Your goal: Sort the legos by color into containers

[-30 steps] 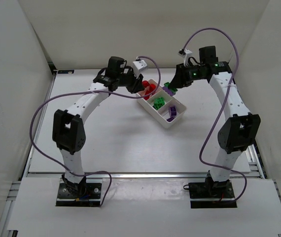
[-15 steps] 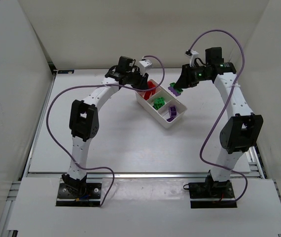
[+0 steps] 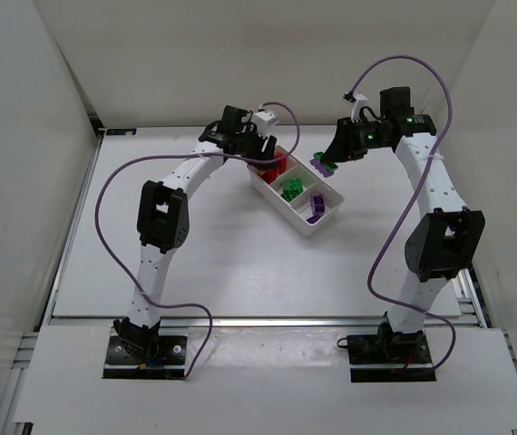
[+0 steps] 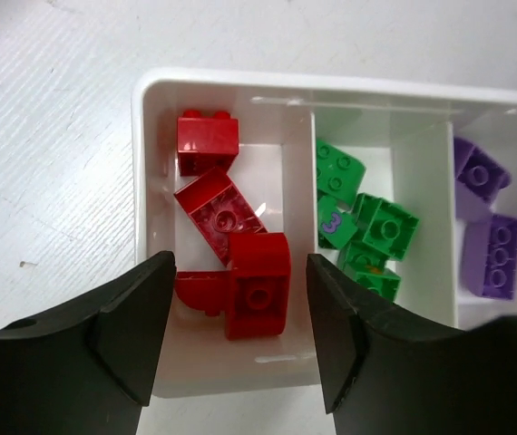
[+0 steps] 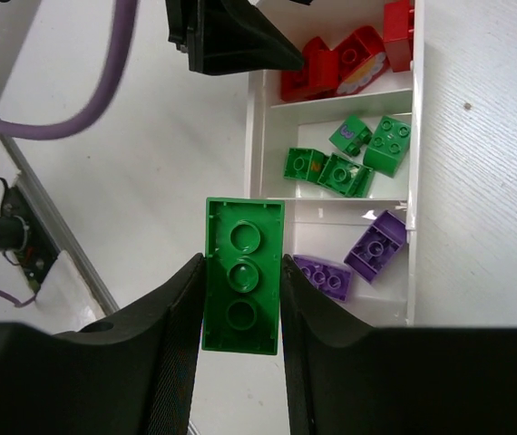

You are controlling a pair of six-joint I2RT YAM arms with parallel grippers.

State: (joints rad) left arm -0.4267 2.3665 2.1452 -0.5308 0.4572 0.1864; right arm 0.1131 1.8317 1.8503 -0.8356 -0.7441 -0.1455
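The white tray (image 3: 305, 226) holds red legos (image 4: 206, 142) in its left container, green legos (image 4: 385, 227) in the middle one and purple legos (image 4: 492, 256) in the right one. My left gripper (image 4: 240, 353) hangs open over the red container. A red brick (image 4: 258, 285) lies loose in that container, below and between the fingers. Beside the tray's far edge my right gripper (image 5: 242, 299) is shut on a long green brick (image 5: 242, 276), underside up. In the top view the left gripper (image 3: 263, 156) and the right gripper (image 3: 325, 163) flank the tray's far end.
A purple brick (image 3: 317, 169) seems to be stuck to the green brick in the right gripper. White walls close the table in on the left, back and right. Purple cables loop from both arms.
My left gripper has come down over the red container and opened, leaving the red brick in it. My right gripper has moved slightly sideways with the green brick.
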